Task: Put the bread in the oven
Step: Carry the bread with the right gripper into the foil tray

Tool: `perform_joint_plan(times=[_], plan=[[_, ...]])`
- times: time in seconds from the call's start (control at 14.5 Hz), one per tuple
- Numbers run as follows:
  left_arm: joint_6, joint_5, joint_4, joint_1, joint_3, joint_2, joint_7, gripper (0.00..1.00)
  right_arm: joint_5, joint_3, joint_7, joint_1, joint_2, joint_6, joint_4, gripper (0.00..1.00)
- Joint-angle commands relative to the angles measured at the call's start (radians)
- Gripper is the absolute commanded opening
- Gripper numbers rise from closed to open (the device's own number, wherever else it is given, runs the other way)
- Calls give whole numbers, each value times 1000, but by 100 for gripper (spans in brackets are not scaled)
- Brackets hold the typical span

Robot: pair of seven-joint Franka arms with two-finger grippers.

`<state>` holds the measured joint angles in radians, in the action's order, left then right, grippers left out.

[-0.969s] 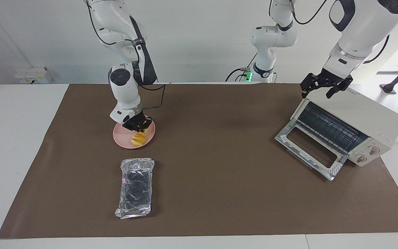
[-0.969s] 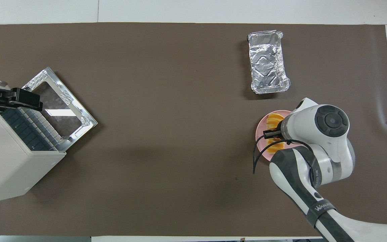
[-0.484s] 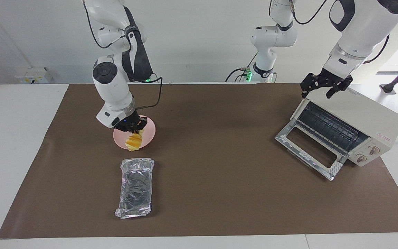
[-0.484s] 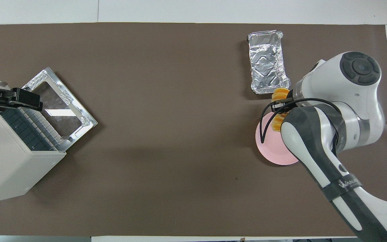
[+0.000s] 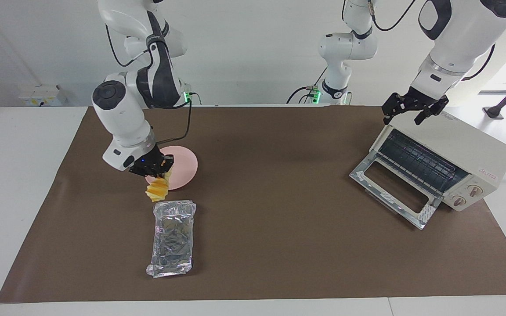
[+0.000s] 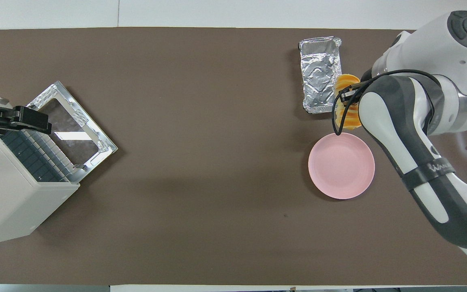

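Observation:
My right gripper (image 5: pixel 156 169) is shut on the bread (image 5: pixel 157 189), a short ridged row of yellow slices with orange-brown crusts. It holds the bread in the air over the mat, between the pink plate and the foil tray; the overhead view shows the bread (image 6: pixel 347 107) under the gripper (image 6: pixel 349 95). The cream-white oven (image 5: pixel 455 149) stands at the left arm's end of the table with its glass door (image 5: pixel 393 188) dropped open and the wire rack showing. My left gripper (image 5: pixel 413 109) is open and waits over the oven's top edge, also seen in the overhead view (image 6: pixel 26 121).
A round pink plate (image 5: pixel 182 164) lies bare on the brown mat (image 5: pixel 279 228). A crinkled silver foil tray (image 5: pixel 173 237) lies farther from the robots than the plate. A third white arm (image 5: pixel 345 48) stands at the back.
My right gripper has lifted the bread off the pink plate and carried it away from the robots toward the foil tray. The plate is now bare. The left arm has not moved.

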<state>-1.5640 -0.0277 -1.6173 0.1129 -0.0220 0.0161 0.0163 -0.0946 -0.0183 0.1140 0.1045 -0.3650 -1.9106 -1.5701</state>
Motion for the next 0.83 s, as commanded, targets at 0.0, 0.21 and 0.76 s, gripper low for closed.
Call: perform_joint_plan(times=[0.0,0.21,0.76], plan=[[4,3,-32,2,-4,31,-9,100,-8,-3,18,-8,-191,87,264,0],[4,3,-32,2,-3,31,-9,100,-7,0,18,1,-337,87,437,0],[4,3,-32,2,-4,31,-9,100,46,1,18,37,-462,18,532,0]])
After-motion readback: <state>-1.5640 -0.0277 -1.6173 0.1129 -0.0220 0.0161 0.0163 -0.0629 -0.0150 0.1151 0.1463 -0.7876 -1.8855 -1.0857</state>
